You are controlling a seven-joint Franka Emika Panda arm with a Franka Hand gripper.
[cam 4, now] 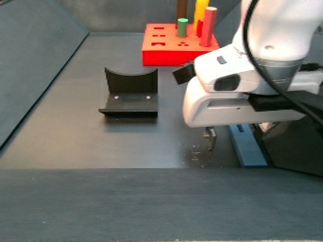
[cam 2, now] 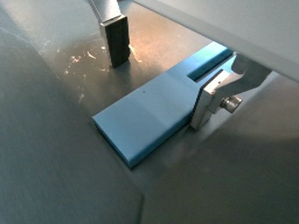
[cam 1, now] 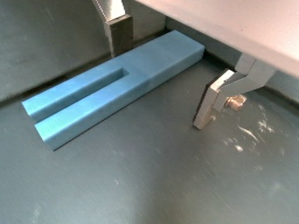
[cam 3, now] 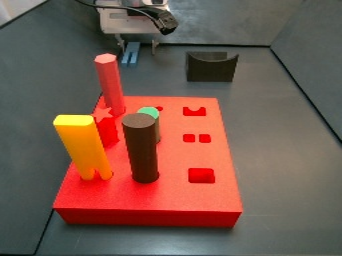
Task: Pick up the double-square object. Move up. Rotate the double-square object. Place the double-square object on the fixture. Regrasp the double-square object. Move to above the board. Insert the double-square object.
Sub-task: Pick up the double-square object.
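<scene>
Both wrist views show the double-square object (cam 1: 111, 92) lying flat on the dark grey desk (cam 1: 140, 175), its 2 prongs separated by a slot that appears in 1 wrist view only as a short notch at the far end (cam 2: 212, 59). The end effector (cam 1: 163, 74) is lowered over the piece with its 2 silver fingers (cam 1: 214, 101) apart, 1 on each side of the blue body: 1 finger stands just beside its long edge, while the dark-padded finger (cam 2: 114, 39) stands clear of it, and contact cannot be judged. In a side view the white arm housing hides the pronged far end of the piece, leaving only a blue strip (cam 4: 246, 146) at lower right, beside a finger tip touching down on the desk. That view places the fixture (cam 4: 130, 95), 1 dark block with a U-shaped notch, at left centre, and the board (cam 4: 171, 43) far behind it. A side view from the opposite end shows the board (cam 3: 201, 150) in the foreground carrying 5 upright pegs: 1 yellow (cam 3: 83, 147), 1 dark brown cylinder (cam 3: 140, 148), 2 red (cam 3: 110, 85) and 1 green-topped (cam 3: 148, 114), with the fixture (cam 3: 211, 66) at upper centre. Grey walls enclose the desk.
</scene>
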